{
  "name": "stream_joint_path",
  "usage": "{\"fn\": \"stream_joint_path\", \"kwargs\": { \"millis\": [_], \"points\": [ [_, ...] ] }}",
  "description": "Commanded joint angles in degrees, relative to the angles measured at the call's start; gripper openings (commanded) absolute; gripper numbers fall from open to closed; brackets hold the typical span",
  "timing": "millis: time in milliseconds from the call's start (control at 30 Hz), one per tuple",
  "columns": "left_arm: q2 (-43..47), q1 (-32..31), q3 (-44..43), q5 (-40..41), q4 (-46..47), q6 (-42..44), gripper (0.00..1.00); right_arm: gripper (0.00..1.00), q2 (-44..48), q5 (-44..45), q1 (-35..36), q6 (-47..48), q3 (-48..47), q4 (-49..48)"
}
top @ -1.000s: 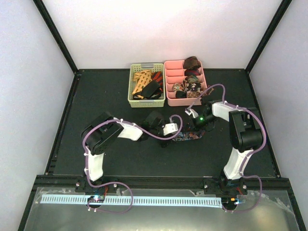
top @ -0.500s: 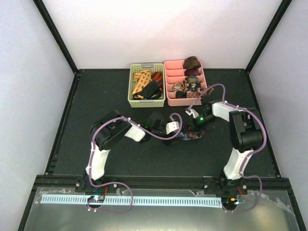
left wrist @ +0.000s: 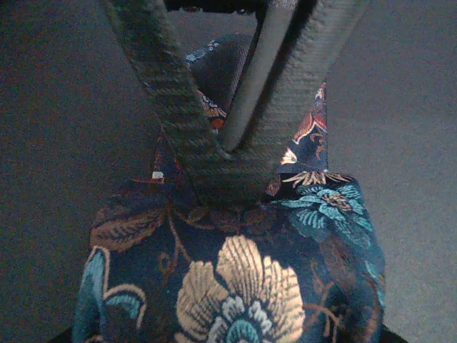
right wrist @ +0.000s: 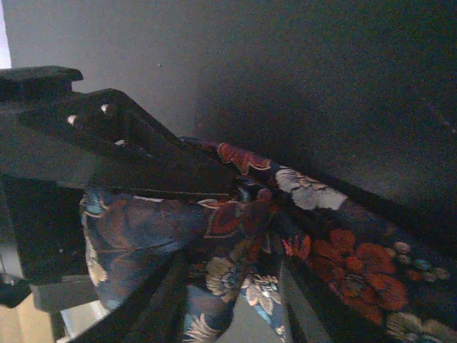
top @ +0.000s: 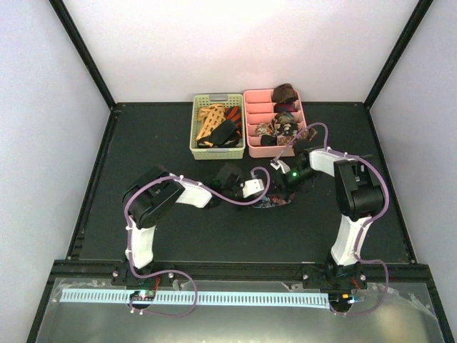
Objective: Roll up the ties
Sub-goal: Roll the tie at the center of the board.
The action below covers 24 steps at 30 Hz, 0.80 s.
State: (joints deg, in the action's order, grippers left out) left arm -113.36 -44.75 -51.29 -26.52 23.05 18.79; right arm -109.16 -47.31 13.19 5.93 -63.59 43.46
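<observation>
- The navy floral tie [top: 277,201] lies mid-counter [top: 164,143], between the two arms.
- The left fingers [left wrist: 178,121] are pinched together on it; the right fingers [right wrist: 150,161] look clamped on a bunched fold.
- Rolling looks barely begun. Next, the held end needs turning over itself, tightly.

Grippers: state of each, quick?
Left gripper: closed on the tie.
Right gripper: closed on the same tie.

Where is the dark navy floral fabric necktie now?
The necktie lies mid-table in the top view, near the pink divided plastic tray, between the left fingers and right fingers.
</observation>
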Motion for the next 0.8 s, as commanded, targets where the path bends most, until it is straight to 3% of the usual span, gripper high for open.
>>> {"fn": "stream_joint_path", "kwargs": {
  "millis": [0,100,500,767],
  "points": [
    [0.20,-0.47,-0.02,6.23,-13.71,4.18,0.37,0.46,1.28,0.02,0.14,0.99,-0.39,-0.10],
    [-0.74,-0.51,-1.48,6.46,-15.32,4.29,0.37,0.53,3.99,-1.93,0.00,1.49,0.97,0.41],
    [-2.22,-0.66,-3.93,6.45,-18.87,4.43,0.38,0.57,6.37,-5.30,0.27,-1.77,0.99,-0.66],
    [-2.70,-0.62,-5.12,6.00,-18.99,3.72,0.40,0.48,1.40,-4.02,2.10,-1.17,2.01,-0.47]
  ]
}}
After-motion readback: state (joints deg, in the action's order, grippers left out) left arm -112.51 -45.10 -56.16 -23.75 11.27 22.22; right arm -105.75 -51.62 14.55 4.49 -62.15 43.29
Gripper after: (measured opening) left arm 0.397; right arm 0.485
